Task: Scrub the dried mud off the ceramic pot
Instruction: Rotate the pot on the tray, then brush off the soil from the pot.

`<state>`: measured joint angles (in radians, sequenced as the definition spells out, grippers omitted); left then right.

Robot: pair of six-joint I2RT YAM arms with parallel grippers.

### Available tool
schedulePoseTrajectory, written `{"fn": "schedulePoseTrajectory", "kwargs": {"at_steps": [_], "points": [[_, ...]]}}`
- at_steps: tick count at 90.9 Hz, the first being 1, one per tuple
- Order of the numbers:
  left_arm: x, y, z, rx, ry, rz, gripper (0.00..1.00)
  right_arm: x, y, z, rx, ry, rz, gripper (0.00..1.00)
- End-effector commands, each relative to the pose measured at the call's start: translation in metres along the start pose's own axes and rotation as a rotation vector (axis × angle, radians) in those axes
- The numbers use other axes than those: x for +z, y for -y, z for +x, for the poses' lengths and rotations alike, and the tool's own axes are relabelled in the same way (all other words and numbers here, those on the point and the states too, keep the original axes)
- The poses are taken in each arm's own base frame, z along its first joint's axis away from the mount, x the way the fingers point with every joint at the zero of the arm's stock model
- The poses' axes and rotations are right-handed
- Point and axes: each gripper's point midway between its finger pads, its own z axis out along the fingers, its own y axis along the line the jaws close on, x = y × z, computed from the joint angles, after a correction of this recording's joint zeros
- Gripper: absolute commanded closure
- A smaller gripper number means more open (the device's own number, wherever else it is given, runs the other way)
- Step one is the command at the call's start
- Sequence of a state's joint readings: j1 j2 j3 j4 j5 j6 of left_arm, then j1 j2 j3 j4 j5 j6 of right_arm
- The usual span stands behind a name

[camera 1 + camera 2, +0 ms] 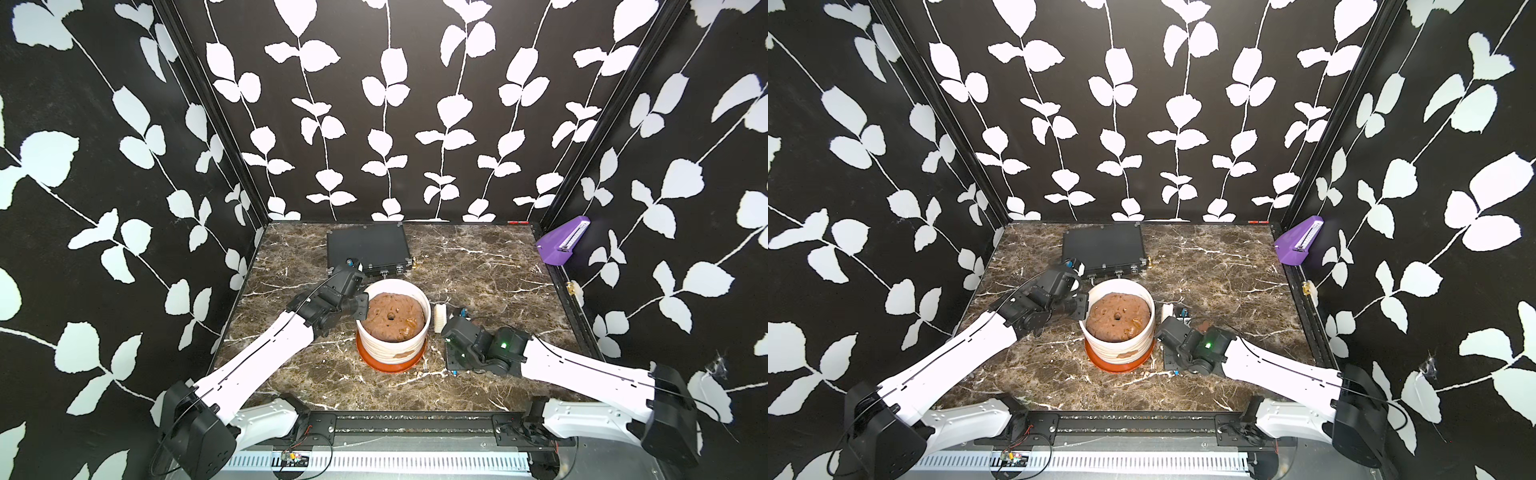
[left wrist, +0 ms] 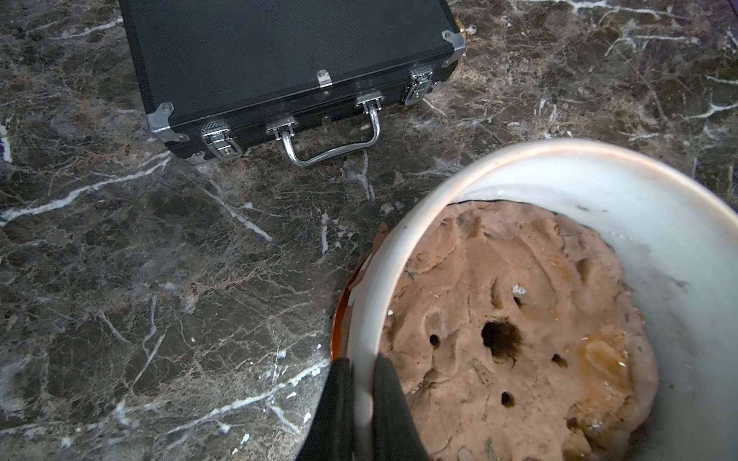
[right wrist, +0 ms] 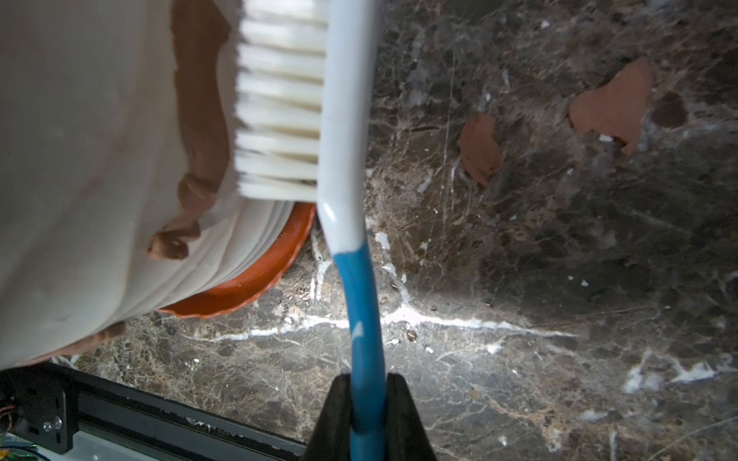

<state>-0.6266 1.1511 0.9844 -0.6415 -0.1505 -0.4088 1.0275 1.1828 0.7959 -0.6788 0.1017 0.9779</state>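
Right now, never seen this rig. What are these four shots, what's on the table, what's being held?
It is a two-armed tabletop robot, each arm ending in a two-finger gripper. Two pictures come from two cameras overhead, set slightly apart; the others come from cameras on the wrists. On the marble table are a white pot on an orange saucer, filled with a brown mound, and a closed black case behind it. The left gripper is pinched shut on the pot's rim. The right gripper is shut on the blue handle of a brush, bristles turned to the pot's wall at a smear of dried mud. A few mud flakes lie on the table.
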Motion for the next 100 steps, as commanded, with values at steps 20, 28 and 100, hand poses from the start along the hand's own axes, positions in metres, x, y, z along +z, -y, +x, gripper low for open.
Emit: {"fn": "schedulePoseTrajectory", "kwargs": {"at_steps": [20, 28, 100], "points": [[-0.005, -0.009, 0.008, -0.029, -0.004, -0.023, 0.9, 0.013, -0.013, 0.004, 0.0, -0.024, -0.051, 1.0], [-0.004, -0.008, 0.003, -0.025, 0.0, -0.021, 0.82, 0.013, -0.01, 0.005, -0.023, -0.027, -0.043, 1.0], [0.001, -0.003, -0.001, -0.008, -0.016, -0.012, 1.0, 0.01, -0.022, 0.0, -0.157, 0.008, -0.241, 1.0]]}}
